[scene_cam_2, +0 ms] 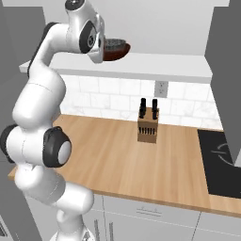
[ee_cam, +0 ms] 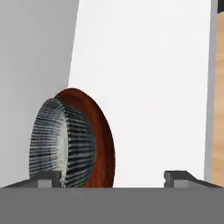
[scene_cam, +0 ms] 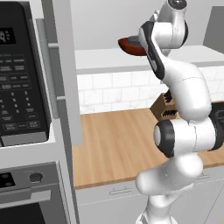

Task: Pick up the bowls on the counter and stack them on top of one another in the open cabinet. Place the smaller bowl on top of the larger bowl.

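The larger reddish-brown bowl point(scene_cam_2: 119, 53) rests on the pale shelf point(scene_cam_2: 164, 65) of the open cabinet, with the smaller grey bowl point(scene_cam_2: 113, 44) nested inside it. In the rolled hand view the grey bowl point(ee_cam: 65, 144) sits in the brown bowl point(ee_cam: 103, 140) on the white shelf point(ee_cam: 153, 87). My gripper point(ee_cam: 111, 179) is open, its fingers spread wide. The left fingertip point(ee_cam: 46, 177) is close by the grey bowl's rim; I cannot tell whether it touches. From the left base view the brown bowl point(scene_cam: 130, 45) peeks out behind my wrist. The tan counter point(scene_cam: 113, 140) lies below.
A wooden knife block point(scene_cam_2: 148, 124) stands at the back of the counter point(scene_cam_2: 117, 150). A black microwave point(scene_cam: 19, 74) and an oven point(scene_cam: 26, 192) are on the left. A dark stovetop point(scene_cam_2: 221, 162) is at the right. Grey cabinet walls flank the shelf.
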Available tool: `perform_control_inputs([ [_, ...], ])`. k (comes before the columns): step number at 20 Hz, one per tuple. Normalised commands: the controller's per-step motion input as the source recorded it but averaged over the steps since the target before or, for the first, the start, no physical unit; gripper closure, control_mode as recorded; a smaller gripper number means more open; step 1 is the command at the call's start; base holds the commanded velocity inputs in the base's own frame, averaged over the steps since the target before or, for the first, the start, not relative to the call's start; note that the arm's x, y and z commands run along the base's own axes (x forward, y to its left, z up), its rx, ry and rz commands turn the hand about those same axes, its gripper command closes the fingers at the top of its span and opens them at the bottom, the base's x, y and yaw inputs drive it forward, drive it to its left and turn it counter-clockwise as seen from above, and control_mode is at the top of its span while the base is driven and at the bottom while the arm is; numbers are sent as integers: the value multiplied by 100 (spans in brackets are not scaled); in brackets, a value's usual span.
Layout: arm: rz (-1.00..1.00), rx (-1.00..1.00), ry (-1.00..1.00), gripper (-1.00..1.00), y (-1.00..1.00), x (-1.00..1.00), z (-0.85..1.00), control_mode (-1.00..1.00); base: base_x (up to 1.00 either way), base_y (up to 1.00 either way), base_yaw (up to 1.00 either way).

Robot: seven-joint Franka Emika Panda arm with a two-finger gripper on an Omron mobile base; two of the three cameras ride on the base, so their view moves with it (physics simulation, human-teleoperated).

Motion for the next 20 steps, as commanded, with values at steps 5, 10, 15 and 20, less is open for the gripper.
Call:
perform_control_inputs([
  [5, 0, 10, -24, -100, -89, -100, -99, -100, 0, 0, 0],
  [10, 0, 0, -7, -100, -100, -100, -100, -100, 0, 0, 0],
  [15, -1, 0, -36, -100, -61, -100, -65, -100, 0, 0, 0],
  [20, 2, 4, -3, -100, -6, -1, 0, -100, 0, 0, 0],
])
